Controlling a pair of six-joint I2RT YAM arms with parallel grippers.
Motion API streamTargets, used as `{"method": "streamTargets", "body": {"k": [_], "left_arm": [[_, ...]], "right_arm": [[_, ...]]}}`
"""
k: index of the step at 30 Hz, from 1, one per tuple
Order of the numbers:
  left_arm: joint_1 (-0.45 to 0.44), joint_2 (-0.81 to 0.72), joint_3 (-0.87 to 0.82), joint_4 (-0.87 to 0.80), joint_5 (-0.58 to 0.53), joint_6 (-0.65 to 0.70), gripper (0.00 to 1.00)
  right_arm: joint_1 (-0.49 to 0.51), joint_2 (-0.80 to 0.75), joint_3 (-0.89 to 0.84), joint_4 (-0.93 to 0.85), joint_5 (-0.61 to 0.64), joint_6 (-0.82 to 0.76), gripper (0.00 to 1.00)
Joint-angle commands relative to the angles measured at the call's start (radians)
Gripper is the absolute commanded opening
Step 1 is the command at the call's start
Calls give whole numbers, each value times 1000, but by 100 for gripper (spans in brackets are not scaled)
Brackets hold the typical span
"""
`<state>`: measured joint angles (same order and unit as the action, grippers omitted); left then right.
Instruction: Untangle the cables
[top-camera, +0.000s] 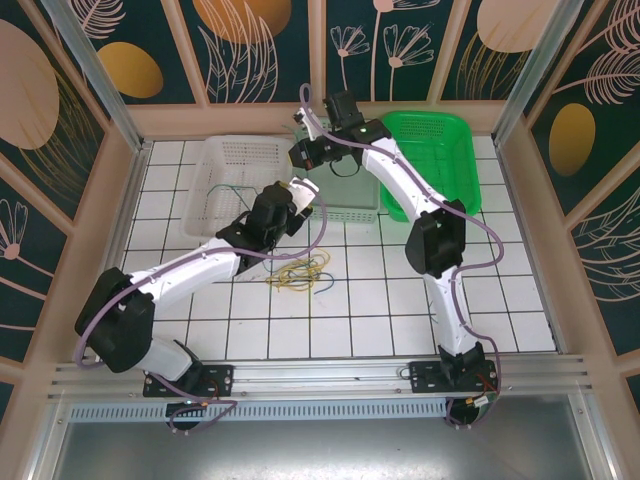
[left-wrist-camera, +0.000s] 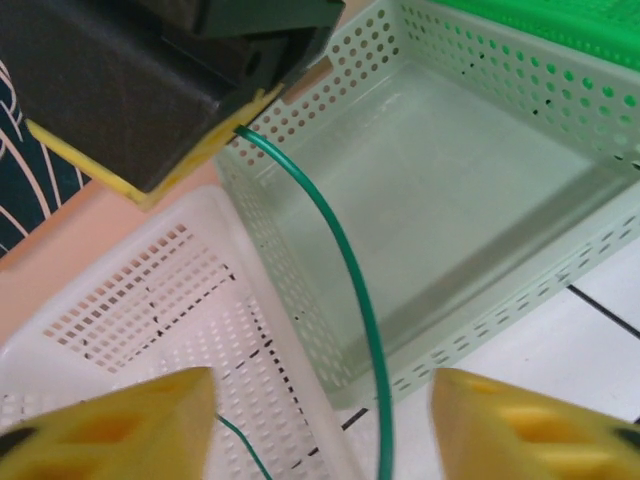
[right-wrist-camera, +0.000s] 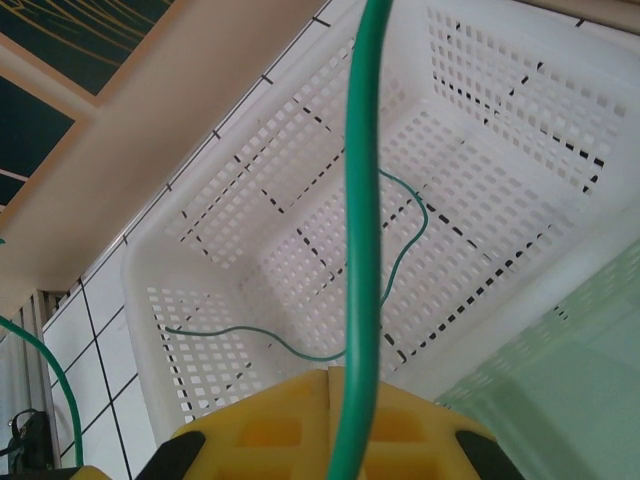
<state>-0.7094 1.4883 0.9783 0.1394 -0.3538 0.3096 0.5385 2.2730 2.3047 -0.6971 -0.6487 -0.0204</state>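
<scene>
Right pincer (right-wrist-camera: 330, 400) clenched on green cable (right-wrist-camera: 360, 200), held up over white basket (right-wrist-camera: 200, 260). Left pincer (left-wrist-camera: 325, 420) spread either side of that cable, not gripping. Second green cable (right-wrist-camera: 405, 225) lies in white basket, so probably partly sorted. Yellow-blue tangle (top-camera: 300, 272) on table (top-camera: 400, 310) is left to do. Pale green basket (left-wrist-camera: 450, 200) just beside; arms crowd close together.

White-tiled table (top-camera: 400, 310), dark grout lines. Resting directly on it along the far side: white perforated basket (top-camera: 215, 190), pale green basket (top-camera: 352, 212) just beside it, bright green basket (top-camera: 460, 150) at right. Near centre: loose tangle of yellow and blue cables (top-camera: 300, 272).
</scene>
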Motion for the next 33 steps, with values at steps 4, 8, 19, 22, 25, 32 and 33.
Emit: {"method": "streamTargets", "body": {"k": [4,8,19,22,25,32,33], "left_arm": [[11,15,32,-7,-24,2,23],[13,15,30,-18,-31,-9,6],[34,5,10,32,-102,-65,0],[47,-1,7,61,-120,-66,0],[73,-3,3,92,-93,-73,0],[169,24,5,152,14,-137,0],[187,33,6,154,32,-151,0]], "right_arm": [[-2,-81,-39,-3,-13,-2,0],[-11,-104,-65,35,-17,32,0],[-49,-270,-293,283,-35,146,59],[-82,-355,-422,397,29,204,73],[-133,-439,-559,502,55,259,79],[-206,-626,-849,534,122,265,79],[-214,-660,-901,540,137,263,79]]}}
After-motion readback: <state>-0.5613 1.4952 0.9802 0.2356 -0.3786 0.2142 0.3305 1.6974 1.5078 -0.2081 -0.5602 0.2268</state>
